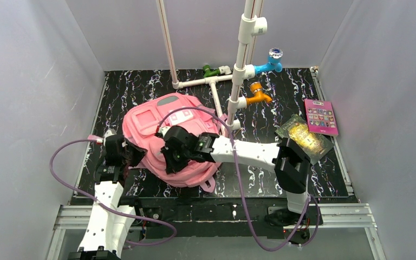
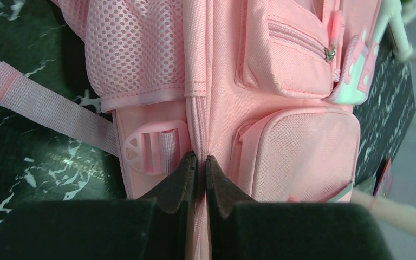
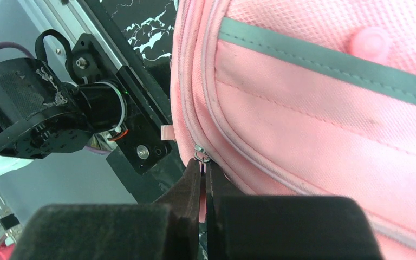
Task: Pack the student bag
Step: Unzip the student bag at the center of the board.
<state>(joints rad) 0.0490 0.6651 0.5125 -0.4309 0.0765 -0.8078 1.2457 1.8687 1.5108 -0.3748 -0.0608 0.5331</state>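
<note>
Tabletop (image 1: 260,179): black, marbled with white veins. Student bag (image 1: 146,124) lies flat on it, left of centre, near side. One pink strap (image 2: 43,105) trails off the bag onto the bare surface. White pipe frame (image 1: 208,82) rests at far centre, with a green fitting (image 1: 211,70) at its far end. Pink book (image 1: 320,116) lies flat at far right. Just beside it, nearer, lies a gold-green packet (image 1: 303,138), tilted.

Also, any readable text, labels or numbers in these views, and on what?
Nothing can be read.
On the pink book: a header strip above a grid of pictures, too small to read.
On the gold-covered book: blurred by glare, unreadable.
On the patch of the student bag: shapes only, no lettering visible.
</note>
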